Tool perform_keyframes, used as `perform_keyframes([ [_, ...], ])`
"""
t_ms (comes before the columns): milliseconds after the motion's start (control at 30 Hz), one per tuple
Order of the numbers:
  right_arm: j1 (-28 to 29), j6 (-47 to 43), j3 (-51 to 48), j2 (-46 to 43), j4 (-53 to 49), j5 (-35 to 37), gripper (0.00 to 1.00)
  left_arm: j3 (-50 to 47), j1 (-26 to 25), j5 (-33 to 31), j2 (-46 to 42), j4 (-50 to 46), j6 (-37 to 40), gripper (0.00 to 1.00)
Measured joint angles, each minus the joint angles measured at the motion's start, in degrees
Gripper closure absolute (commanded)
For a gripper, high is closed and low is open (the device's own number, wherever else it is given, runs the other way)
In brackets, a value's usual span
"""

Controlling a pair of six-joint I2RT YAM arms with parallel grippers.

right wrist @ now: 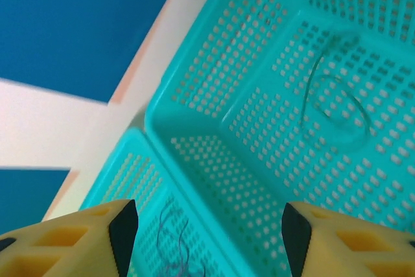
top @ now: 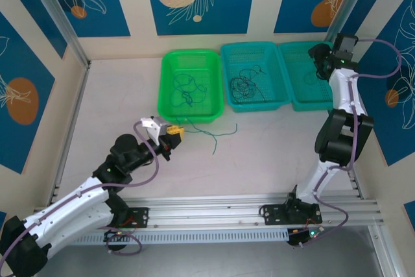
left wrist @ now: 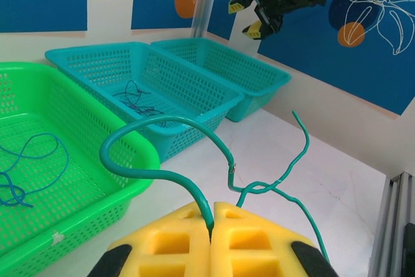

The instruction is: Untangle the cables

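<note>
Cables: thin, curly wires. A green cable arches and forks in loose bends over the bench. A blue cable lies in the green basket. A dark clump sits in the middle teal basket.
Baskets: three rectangular plastic trays with perforated mesh walls and smooth rounded rims, set side by side along the far wall. The right teal basket is the last in the row.
Bench: pale, smooth and matte.
Top view: shows the green cable's free end trailing on the bench just in front of the green basket.
Left wrist view: shows the grip point itself, where the cable leaves the seam between the blocky yellow foam pads.
Right wrist view: shows a faint green loop on the floor of the right teal basket.
Left jaws: together, clamped on the green cable, near the green basket's front corner.
Right jaws: wide apart, with the yellow pads gripping nothing, above the teal baskets.
</note>
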Motion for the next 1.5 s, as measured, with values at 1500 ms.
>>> perform_keyframes([
  [1500,49.9,-27.2,-48.7,-43.4,5.6,-32.4,0.33,14.2,0.0,20.3,19.2,-0.5,4.2,1.0],
])
